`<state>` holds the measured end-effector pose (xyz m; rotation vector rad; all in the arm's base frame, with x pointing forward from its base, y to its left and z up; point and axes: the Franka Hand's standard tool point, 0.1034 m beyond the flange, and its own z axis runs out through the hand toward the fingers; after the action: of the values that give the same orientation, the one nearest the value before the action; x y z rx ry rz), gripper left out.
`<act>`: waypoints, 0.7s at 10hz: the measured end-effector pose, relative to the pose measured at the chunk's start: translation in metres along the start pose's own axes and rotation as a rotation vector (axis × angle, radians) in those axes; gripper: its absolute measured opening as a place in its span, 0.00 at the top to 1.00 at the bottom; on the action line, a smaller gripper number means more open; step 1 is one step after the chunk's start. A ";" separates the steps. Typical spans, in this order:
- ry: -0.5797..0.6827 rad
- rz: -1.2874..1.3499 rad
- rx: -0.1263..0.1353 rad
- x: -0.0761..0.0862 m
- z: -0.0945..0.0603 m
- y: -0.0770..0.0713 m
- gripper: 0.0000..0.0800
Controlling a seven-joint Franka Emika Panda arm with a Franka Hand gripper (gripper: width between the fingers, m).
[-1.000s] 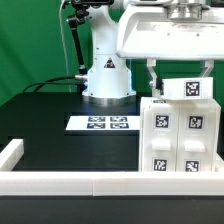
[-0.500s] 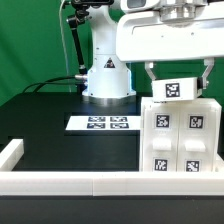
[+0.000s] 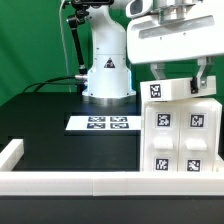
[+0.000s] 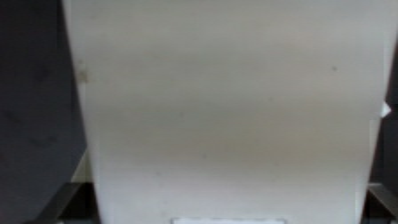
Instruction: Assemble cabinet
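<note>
The cabinet (image 3: 176,138) is a white box with several square tags on its front, standing on the black table at the exterior view's right. A white top piece (image 3: 168,89) with one tag lies on it, turned askew. My gripper (image 3: 180,78) comes down from above with one finger on each side of this top piece and is shut on it. In the wrist view the white top piece (image 4: 222,110) fills nearly the whole picture and hides most of the fingers.
The marker board (image 3: 104,123) lies flat mid-table in front of the white robot base (image 3: 107,75). A low white border rail (image 3: 60,181) runs along the front edge, with a raised end (image 3: 12,152) at the exterior view's left. Cables hang behind the base.
The gripper has turned with the top piece in it. The piece's tag has swung from the exterior view's right toward the left, and the piece now sits more askew.
</note>
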<state>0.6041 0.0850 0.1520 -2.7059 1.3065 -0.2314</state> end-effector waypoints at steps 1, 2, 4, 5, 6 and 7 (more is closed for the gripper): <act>0.001 0.040 0.001 0.000 0.000 0.000 0.30; -0.003 0.135 0.004 -0.001 0.000 -0.001 0.30; -0.009 0.224 0.004 0.000 0.000 -0.001 0.30; -0.014 0.257 0.006 0.000 0.000 -0.002 0.30; -0.020 0.343 0.009 -0.001 0.000 -0.002 0.30; -0.023 0.412 0.009 -0.002 0.000 -0.002 0.30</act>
<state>0.6050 0.0877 0.1519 -2.3503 1.8038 -0.1603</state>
